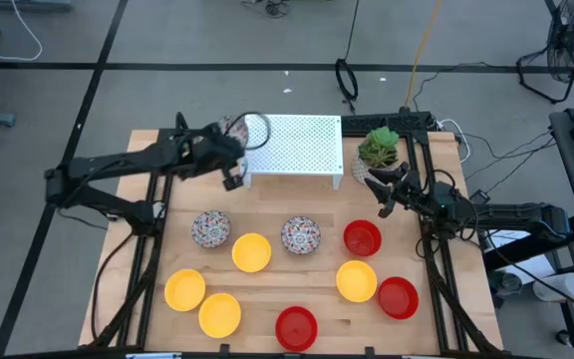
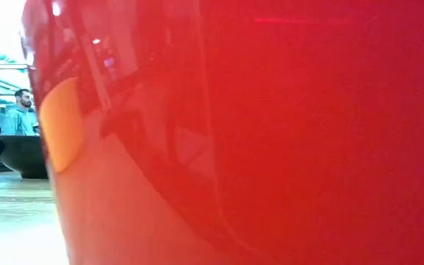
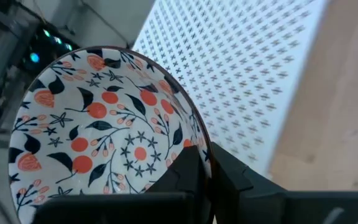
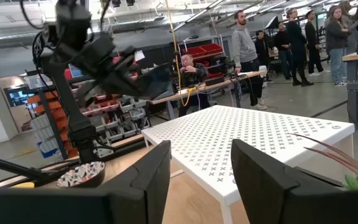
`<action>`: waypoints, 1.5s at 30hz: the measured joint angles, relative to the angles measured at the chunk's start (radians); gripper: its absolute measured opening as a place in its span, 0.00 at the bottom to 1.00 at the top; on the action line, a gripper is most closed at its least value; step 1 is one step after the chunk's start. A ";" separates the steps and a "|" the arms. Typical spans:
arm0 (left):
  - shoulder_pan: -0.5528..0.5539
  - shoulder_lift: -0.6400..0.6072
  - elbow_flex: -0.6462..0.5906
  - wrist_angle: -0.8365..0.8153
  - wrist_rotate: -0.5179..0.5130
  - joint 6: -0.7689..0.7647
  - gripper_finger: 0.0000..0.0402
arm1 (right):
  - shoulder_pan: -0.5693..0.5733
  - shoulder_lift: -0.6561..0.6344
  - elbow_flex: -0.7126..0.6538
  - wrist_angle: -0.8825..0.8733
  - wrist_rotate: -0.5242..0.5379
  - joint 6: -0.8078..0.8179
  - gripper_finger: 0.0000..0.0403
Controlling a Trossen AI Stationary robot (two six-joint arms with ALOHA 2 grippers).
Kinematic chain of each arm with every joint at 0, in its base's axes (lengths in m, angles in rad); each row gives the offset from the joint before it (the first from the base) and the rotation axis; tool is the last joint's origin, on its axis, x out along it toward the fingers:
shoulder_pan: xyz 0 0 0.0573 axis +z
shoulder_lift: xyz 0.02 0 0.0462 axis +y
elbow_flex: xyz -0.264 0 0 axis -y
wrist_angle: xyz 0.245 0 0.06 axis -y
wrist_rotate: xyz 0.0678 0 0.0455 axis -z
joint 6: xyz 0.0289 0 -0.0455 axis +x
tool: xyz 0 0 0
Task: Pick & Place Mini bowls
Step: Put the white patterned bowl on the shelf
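Observation:
My left gripper (image 1: 237, 148) is shut on a white mini bowl with a red-and-dark pattern (image 3: 98, 134), held in the air by the left end of the white perforated stand (image 1: 297, 148). My right gripper (image 4: 201, 171) hangs open and empty next to the potted plant (image 1: 378, 148), pointing toward the stand. Several other mini bowls rest on their bases on the wooden table: two patterned (image 1: 210, 228) (image 1: 300, 235), yellow ones (image 1: 251, 252) (image 1: 356, 280) (image 1: 184, 289) and red ones (image 1: 362, 238) (image 1: 398, 297) (image 1: 296, 327). One red bowl (image 2: 271, 132) fills the low view. My left gripper holds the patterned bowl by its rim (image 3: 205, 146), on the side nearest the wrist. One finger (image 3: 188, 171) is inside the bowl and the other (image 3: 235, 177) is outside its wall. The bowl is lifted clear of the table and tilted, its inside facing the wrist camera.
The stand sits at the table's far middle, with the plant right of it. A fourth yellow bowl (image 1: 219, 313) lies near the front left. Bare wood (image 1: 267, 199) shows between the stand and the bowl rows. People stand in the room beyond (image 4: 247, 43).

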 joint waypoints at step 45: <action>0.169 0.430 0.400 -0.100 0.151 0.188 0.05 | 0.000 0.000 0.000 -0.029 0.000 0.002 0.39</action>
